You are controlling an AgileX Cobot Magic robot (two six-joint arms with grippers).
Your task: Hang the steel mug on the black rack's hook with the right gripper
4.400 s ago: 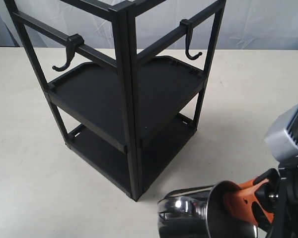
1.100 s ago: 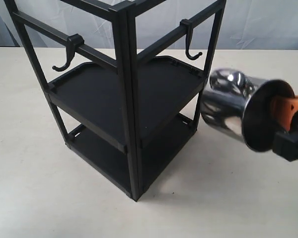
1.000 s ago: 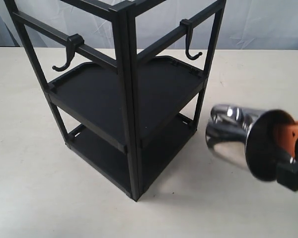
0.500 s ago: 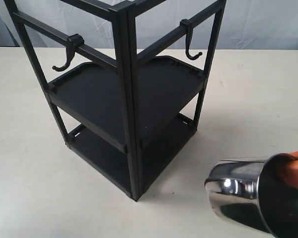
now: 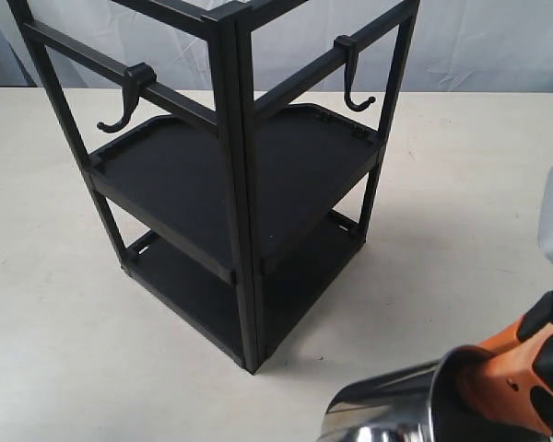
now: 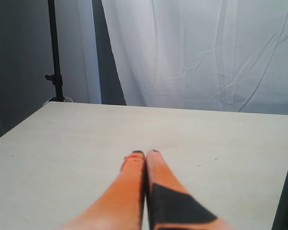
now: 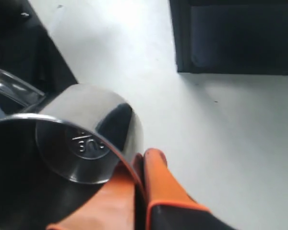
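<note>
Now the right gripper (image 5: 525, 391), clamped on the steel mug (image 5: 396, 414) by its wall, is mid-carry; next it must rise toward the hook (image 5: 355, 78), up and away on the black rack (image 5: 235, 184), handle leading.

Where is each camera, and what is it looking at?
Exterior view: off the arms, above, looking down at the black rack on the table; the right gripper holds the steel mug at the bottom edge.
Left wrist view: on the left arm, looking along the shut orange fingers over bare table toward a white curtain.
Right wrist view: on the right arm, looking down at the mug's wall pinched between fingers.
Shared: exterior and right wrist views both show mug and rack.
</note>
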